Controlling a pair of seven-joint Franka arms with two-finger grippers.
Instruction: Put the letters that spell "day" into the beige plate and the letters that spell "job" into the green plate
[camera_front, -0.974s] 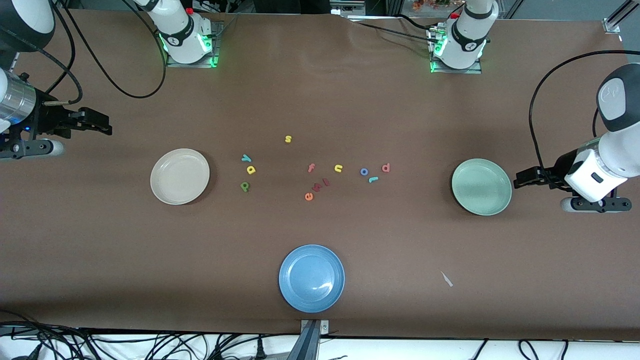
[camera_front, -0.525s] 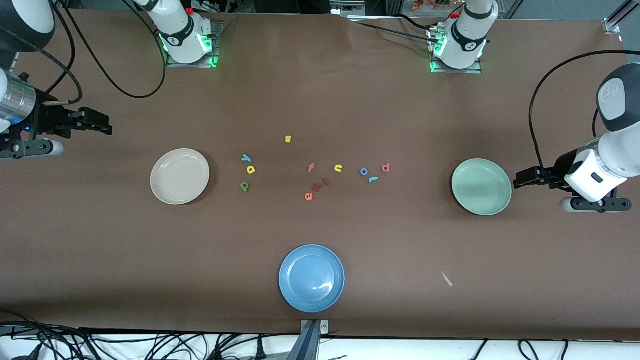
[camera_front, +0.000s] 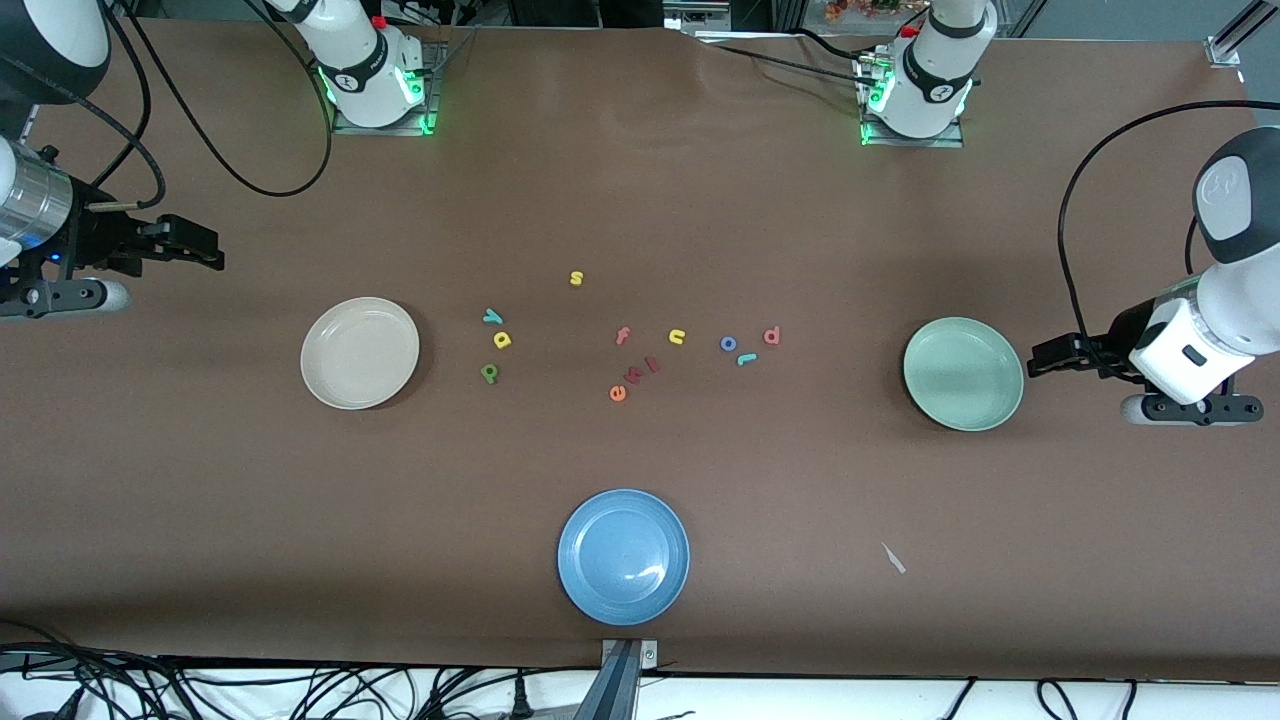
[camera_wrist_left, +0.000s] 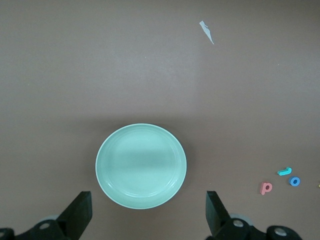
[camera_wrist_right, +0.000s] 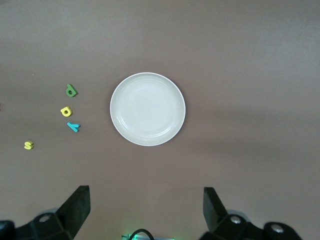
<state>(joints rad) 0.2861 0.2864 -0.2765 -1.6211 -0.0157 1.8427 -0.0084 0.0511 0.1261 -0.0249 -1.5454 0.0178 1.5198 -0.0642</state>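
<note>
The beige plate (camera_front: 360, 352) (camera_wrist_right: 147, 109) lies empty toward the right arm's end. Beside it are the teal y (camera_front: 492, 316) (camera_wrist_right: 73, 126), yellow a (camera_front: 502, 339) (camera_wrist_right: 66, 111) and green d (camera_front: 489, 373) (camera_wrist_right: 71, 90). The green plate (camera_front: 963, 373) (camera_wrist_left: 141, 166) lies empty toward the left arm's end. Near it sit the blue o (camera_front: 728, 343) (camera_wrist_left: 295, 181), teal j (camera_front: 746, 358) (camera_wrist_left: 284, 171) and salmon b (camera_front: 771, 336) (camera_wrist_left: 266, 188). My left gripper (camera_front: 1040, 358) (camera_wrist_left: 148, 215) hangs open over bare table beside the green plate. My right gripper (camera_front: 205, 252) (camera_wrist_right: 146, 210) hangs open over bare table, apart from the beige plate.
A blue plate (camera_front: 623, 556) lies near the table's front edge. Mid-table are a yellow s (camera_front: 576, 278), reddish f (camera_front: 622, 336), yellow n (camera_front: 677, 337), orange e (camera_front: 617, 393) and two small red letters (camera_front: 642, 370). A white paper scrap (camera_front: 893, 558) lies on the table.
</note>
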